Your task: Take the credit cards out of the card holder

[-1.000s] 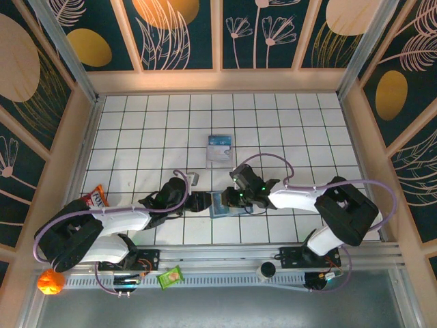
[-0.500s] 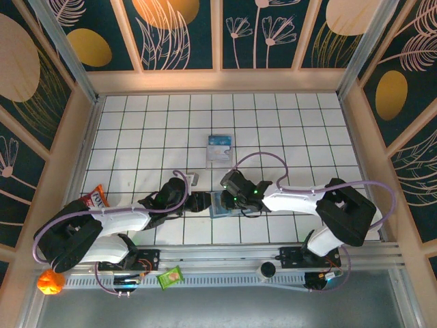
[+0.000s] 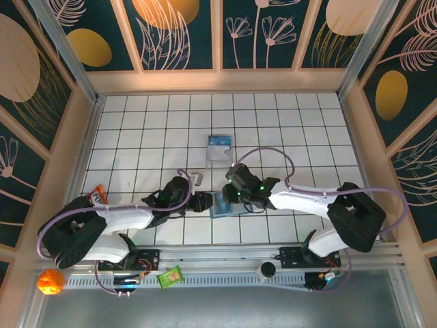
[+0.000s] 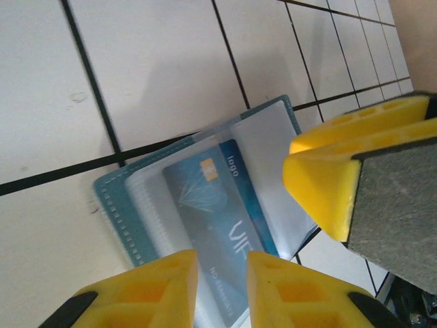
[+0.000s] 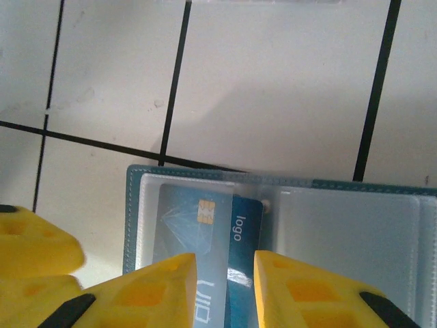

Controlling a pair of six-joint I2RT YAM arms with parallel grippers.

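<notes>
My left claw (image 4: 222, 277) is hanging over the card holder (image 4: 136, 225). Its yellow moulded fingers (image 4: 153, 287) are drawn close, leaving a thin slit. The holder's near edge is running into that slit, and I cannot tell whether I am pinching it. My right claw (image 5: 225, 277) is showing the same narrow slit from the holder's other side, and there too I cannot tell if it is gripping.

The holder is lying open and flat on the white tiled table (image 3: 136, 137), between my two claws. It is showing a teal cover with small stitch marks and frosted clear pockets. A glossy blue card (image 4: 218, 205) with a gold chip is sitting in one pocket.

Beyond the holder, a clear plastic case (image 3: 220, 149) is lying well apart. A green packet (image 3: 171, 277) and an orange ball (image 3: 50, 281) are sitting on the near rail.

In the left wrist view, my right claw's grey-padded finger (image 4: 355, 178) is overlapping the holder's right edge. The wrist cameras are giving the chip and the "logo" lettering. From above, the holder is reading as a small teal patch partly under my claws.
</notes>
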